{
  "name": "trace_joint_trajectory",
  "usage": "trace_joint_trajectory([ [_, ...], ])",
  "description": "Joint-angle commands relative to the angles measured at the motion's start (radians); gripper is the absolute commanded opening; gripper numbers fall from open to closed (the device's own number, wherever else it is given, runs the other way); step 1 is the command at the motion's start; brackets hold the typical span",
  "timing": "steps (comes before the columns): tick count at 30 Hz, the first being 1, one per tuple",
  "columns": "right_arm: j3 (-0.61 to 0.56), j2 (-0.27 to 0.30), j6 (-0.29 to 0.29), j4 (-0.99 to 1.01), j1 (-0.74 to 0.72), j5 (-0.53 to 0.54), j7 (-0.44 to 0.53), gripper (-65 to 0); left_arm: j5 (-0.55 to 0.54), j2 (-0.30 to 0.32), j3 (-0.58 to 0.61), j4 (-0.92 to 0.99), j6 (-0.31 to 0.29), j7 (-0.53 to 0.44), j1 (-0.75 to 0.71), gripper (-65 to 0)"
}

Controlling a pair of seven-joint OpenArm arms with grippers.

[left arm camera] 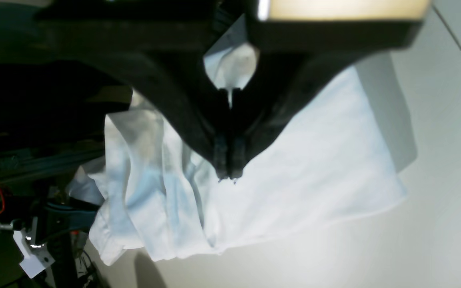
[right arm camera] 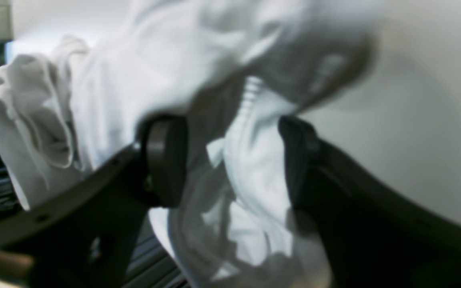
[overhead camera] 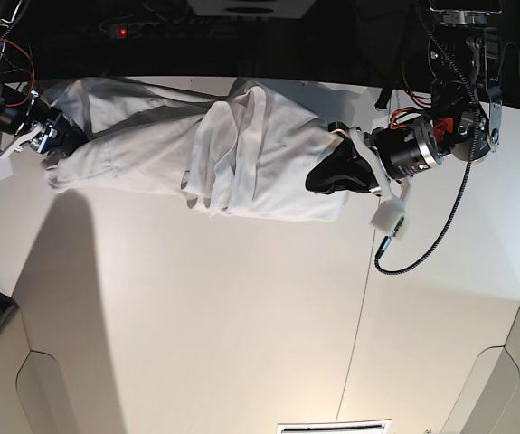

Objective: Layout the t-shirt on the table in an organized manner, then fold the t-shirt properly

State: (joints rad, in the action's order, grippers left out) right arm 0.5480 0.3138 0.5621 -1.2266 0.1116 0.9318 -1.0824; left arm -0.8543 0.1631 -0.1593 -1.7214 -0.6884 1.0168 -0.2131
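We are looking at the t-shirt (overhead camera: 196, 154) stretched in a long bunched band along the far edge of the table (overhead camera: 196, 307), one tool at each end. Our left tool (left arm camera: 227, 176) is sitting with its jaws pressed together, tips meeting over the white cloth; whether any fabric is pinched between those tips we cannot tell from the left wrist view. In the base view this tool (overhead camera: 325, 178) is held well above the shirt's end near the dark seam line (overhead camera: 361, 316). Our right tool (right arm camera: 230, 160) is standing with its jaws spread wide, a ribbed fold of the t-shirt (right arm camera: 254, 160) running between the two fingers. The middle of the garment is lying rumpled and doubled over itself.
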Motion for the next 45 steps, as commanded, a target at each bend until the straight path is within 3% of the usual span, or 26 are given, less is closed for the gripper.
trace_joint_trajectory([
  [1, -0.008, 0.013, 0.000, -0.008, 0.009, -0.019, -0.010, -28.8, -0.025, 0.003, -0.002, -0.018, -0.010, -0.019, 0.008, -65.0],
  [6, -0.013, 0.013, 0.000, -0.009, 0.011, -0.001, -0.004, -31.4, -0.025, 0.003, -0.002, -0.018, -0.010, -0.019, 0.008, -65.0],
  [8, -0.013, 0.013, 0.000, -0.009, 0.011, 0.034, 0.006, -44.1, -0.024, 0.003, -0.002, -0.018, -0.010, -0.018, 0.008, -65.0],
  [10, -0.013, 0.013, 0.000, -0.009, 0.010, 0.075, 0.013, -62.3, 0.005, 0.003, 0.004, -0.011, -0.010, -0.018, 0.008, -65.0],
  [11, -0.013, 0.013, 0.000, -0.009, 0.010, 0.092, 0.013, -65.0, 0.031, 0.003, 0.013, -0.005, -0.010, -0.019, 0.008, -65.0],
  [18, -0.013, 0.013, 0.004, -0.011, -0.053, 0.116, 0.012, -65.0, 0.080, 0.003, 0.122, 0.119, -0.010, -0.083, 0.014, -65.0],
  [26, -0.013, 0.012, 0.004, -0.013, -0.093, 0.123, -0.003, -65.0, -0.057, -0.005, 0.154, 0.121, -0.010, -0.085, 0.038, -65.0],
  [30, -0.013, 0.005, 0.004, -0.013, -0.089, 0.124, -0.015, -65.0, -0.061, -0.019, 0.154, 0.120, -0.010, -0.085, 0.058, -65.0],
  [36, -0.013, -0.013, 0.005, -0.013, -0.089, 0.136, -0.014, -65.0, 0.018, -0.098, 0.189, 0.135, -0.010, -0.086, 0.097, -65.0],
  [42, -0.013, -0.021, 0.014, -0.013, -0.089, 0.154, -0.018, -65.0, 0.027, -0.102, 0.293, 0.259, -0.010, -0.132, 0.141, -65.0],
  [45, -0.013, -0.021, 0.016, -0.013, -0.089, 0.185, -0.026, -65.0, 0.101, -0.102, 0.334, 0.335, -0.010, -0.191, 0.167, -65.0],
])
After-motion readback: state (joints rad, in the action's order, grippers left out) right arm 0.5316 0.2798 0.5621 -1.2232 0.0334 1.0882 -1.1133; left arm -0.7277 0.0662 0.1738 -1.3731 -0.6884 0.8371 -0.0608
